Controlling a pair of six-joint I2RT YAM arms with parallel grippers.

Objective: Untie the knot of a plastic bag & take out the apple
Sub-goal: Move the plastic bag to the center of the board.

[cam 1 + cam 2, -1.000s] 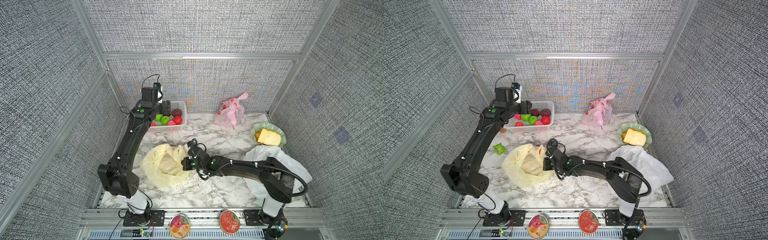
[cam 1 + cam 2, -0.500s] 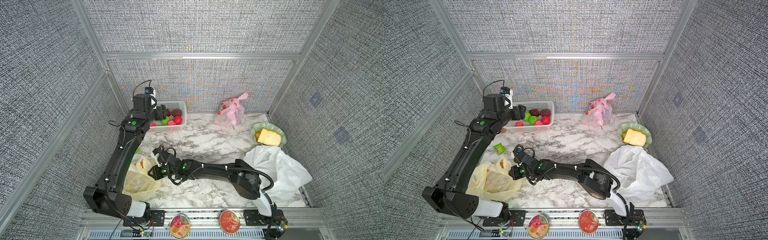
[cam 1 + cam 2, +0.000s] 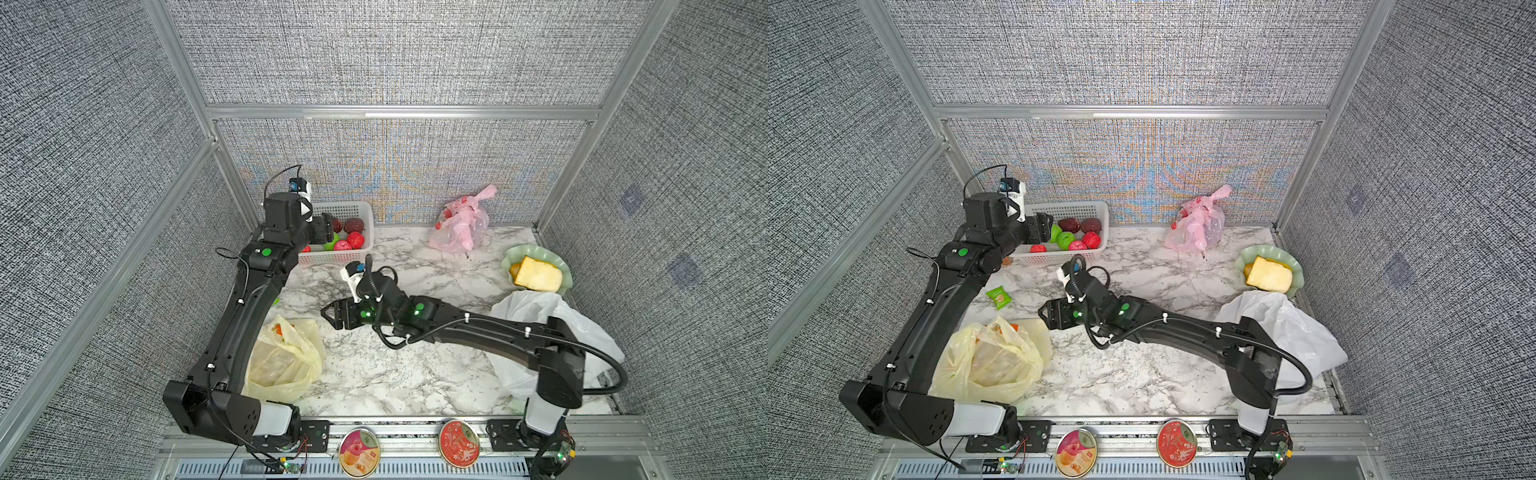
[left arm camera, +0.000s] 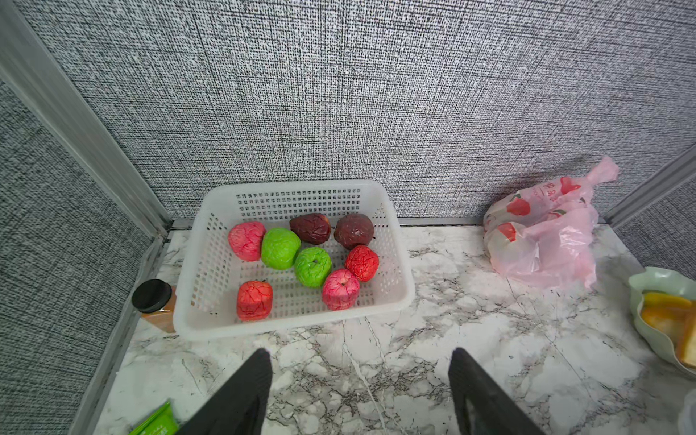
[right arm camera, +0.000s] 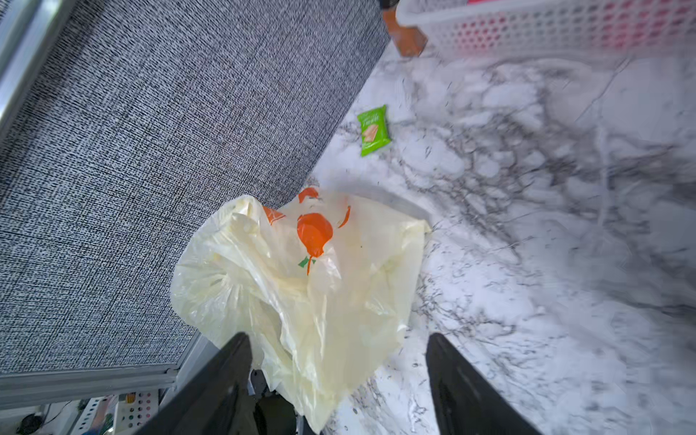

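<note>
On the marble table (image 3: 415, 374), seen in both top views, one yellow bag (image 3: 282, 361) lies slack at about 8 o'clock, its mouth loose and an orange print on it. Whether any fruit is inside cannot be told. Just past it, toward 10 o'clock, lies one small green packet (image 3: 998, 297), and at 11 o'clock one jar (image 4: 154, 301) with a black lid touches the corner of one white basket (image 4: 293, 187). The basket holds eight apples: two green, two dark red, two pink and two bright red. The left gripper (image 4: 360, 354) hovers at the basket's near side, jaws spread wide and empty. Near the centre, the right gripper (image 5: 337, 339) points toward 9 o'clock just beside the yellow bag's 2 o'clock edge, its jaws also parted with nothing pinched between them. At 1 o'clock, one pink bag (image 3: 459, 230) sits against the back wall, knotted at the top. At 2 o'clock, one pale green plate (image 3: 509, 259) carries a piece of bread, and at 4 o'clock one white bag (image 3: 582, 328) lies crumpled under the right arm. Two round tins (image 3: 359, 452) rest on the front rail at 6 o'clock.
</note>
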